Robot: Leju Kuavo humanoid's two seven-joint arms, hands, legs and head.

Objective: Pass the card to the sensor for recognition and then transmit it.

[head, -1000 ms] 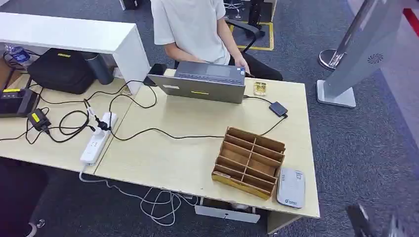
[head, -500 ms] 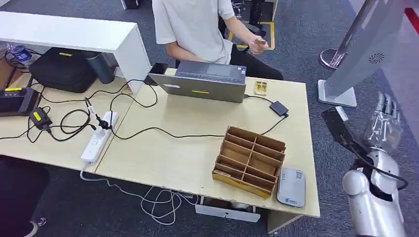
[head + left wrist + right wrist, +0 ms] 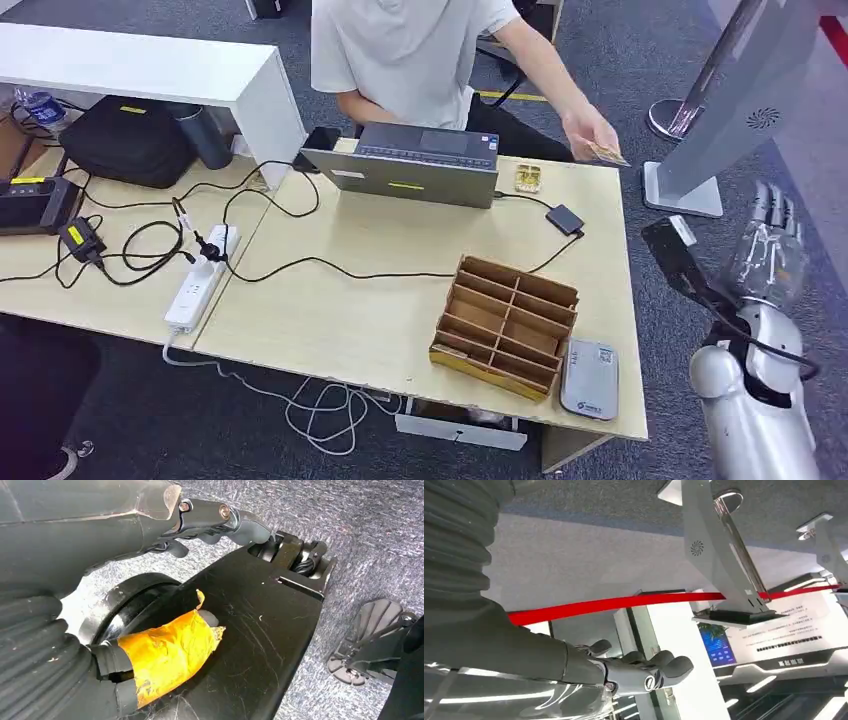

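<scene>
A person's hand [image 3: 585, 133] is holding out a card [image 3: 606, 153], long axis pointing toward the right robot hand [image 3: 768, 240], which is waiting nearby, fingers spread and holding nothing.

Grey carpet [image 3: 700, 300] lies under a pale wooden worktop [image 3: 350, 300]. A white counter [image 3: 150, 70] stands beside it, a grey stand [image 3: 730, 100] well apart.

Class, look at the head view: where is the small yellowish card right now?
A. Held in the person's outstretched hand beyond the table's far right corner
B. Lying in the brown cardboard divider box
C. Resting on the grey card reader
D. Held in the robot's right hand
A: the small yellowish card sits in the person's outstretched hand, while the robot's right hand holds nothing, fingers spread.
</scene>
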